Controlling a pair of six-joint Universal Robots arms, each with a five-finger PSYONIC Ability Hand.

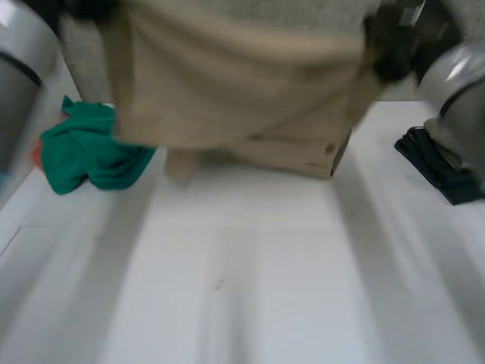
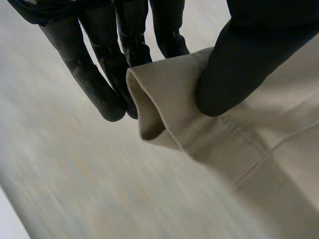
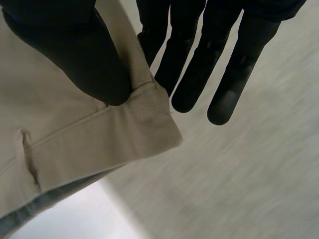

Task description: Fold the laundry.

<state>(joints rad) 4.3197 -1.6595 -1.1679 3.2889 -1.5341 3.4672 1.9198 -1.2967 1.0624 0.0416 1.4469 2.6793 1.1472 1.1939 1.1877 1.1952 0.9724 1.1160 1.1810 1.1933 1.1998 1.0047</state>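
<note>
Beige trousers are held aloft over the far part of the white table, hanging as a wide sheet. One corner band is pinched between thumb and straight fingers of the left hand; the opposite corner is pinched the same way by the right hand.

Step judged: spreading before the first fold. Next, a level lowering onto the bare tabletop is called for, between the green cloth and the dark garment.

No brand, label or writing is legible.
</note>
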